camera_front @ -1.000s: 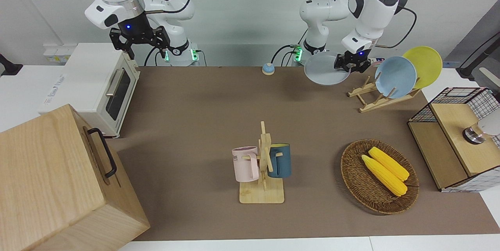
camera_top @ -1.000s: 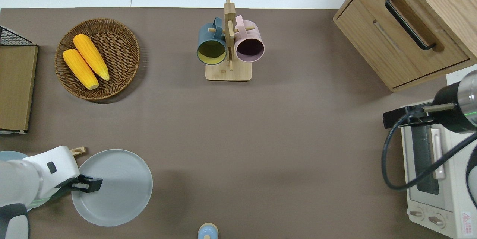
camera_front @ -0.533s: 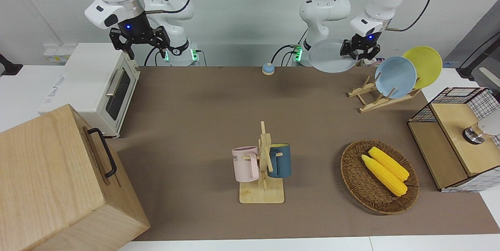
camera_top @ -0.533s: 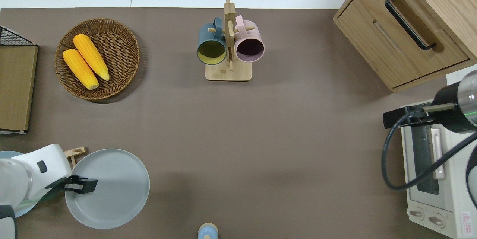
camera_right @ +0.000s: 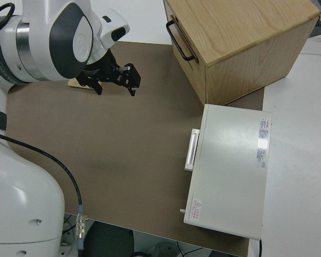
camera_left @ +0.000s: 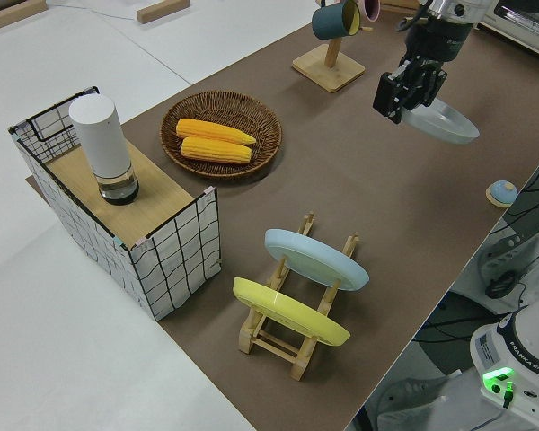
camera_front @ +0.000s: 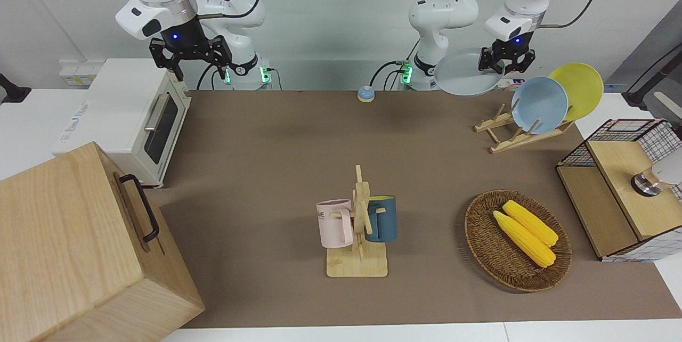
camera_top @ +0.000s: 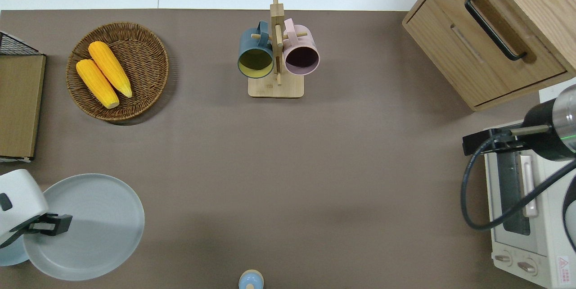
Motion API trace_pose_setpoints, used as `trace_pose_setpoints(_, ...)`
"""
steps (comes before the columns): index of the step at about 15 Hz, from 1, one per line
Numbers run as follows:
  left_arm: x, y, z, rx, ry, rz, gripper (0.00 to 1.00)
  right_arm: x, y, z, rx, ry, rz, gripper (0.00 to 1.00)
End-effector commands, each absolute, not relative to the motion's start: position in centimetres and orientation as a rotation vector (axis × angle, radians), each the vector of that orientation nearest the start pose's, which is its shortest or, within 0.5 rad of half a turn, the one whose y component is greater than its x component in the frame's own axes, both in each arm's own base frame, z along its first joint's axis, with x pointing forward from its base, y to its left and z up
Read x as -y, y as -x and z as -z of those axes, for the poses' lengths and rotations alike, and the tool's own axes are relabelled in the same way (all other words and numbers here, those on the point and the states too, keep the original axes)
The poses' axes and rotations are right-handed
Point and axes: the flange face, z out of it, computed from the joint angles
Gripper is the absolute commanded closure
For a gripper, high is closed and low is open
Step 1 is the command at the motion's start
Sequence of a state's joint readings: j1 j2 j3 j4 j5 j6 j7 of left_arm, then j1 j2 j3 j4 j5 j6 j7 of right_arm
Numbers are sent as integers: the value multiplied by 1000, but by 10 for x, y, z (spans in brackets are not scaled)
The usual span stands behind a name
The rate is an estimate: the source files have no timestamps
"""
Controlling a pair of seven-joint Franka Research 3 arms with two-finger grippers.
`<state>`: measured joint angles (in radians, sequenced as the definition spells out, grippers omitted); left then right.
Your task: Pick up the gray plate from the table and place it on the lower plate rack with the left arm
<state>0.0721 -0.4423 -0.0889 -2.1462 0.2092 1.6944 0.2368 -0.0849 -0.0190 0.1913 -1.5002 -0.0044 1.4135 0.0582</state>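
My left gripper (camera_front: 506,60) is shut on the rim of the gray plate (camera_front: 464,79), holding it nearly flat in the air. Seen from above, the gray plate (camera_top: 90,226) and left gripper (camera_top: 48,225) hang over the table (camera_front: 277,161) at the left arm's end and hide the lower plate rack. In the front view the lower plate rack (camera_front: 510,133) stands on the table, with a sky-blue plate (camera_front: 539,105) and a yellow plate (camera_front: 579,89) leaning in it. The left side view shows the gray plate (camera_left: 445,121) well above the rack (camera_left: 292,328). My right gripper (camera_front: 191,62) is parked and open.
A mug tree (camera_front: 358,235) with two mugs stands mid-table. A wicker basket (camera_front: 482,246) holds two corn cobs, beside a wire-sided box (camera_front: 613,198). A small blue bell (camera_front: 365,94) sits near the robots. A toaster oven (camera_front: 133,118) and a wooden cabinet (camera_front: 80,246) fill the right arm's end.
My left gripper has lifted the gray plate higher and carried it toward the left arm's end of the table, so it now covers the rack's tip seen from above. The right arm has not moved.
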Motion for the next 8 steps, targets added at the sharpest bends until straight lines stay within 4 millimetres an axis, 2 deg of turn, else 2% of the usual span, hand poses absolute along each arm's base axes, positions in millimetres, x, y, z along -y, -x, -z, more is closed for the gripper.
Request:
trace_pose_setpoints(1,-13,-422,-587,-311,2748,-72,1000,-58,-527,-657,75,3146,-116,13)
trace_pose_setpoints(8,-28,-427,-588,-54,2477,-17,1000,-58,-527,-657,75,3146,-116,11)
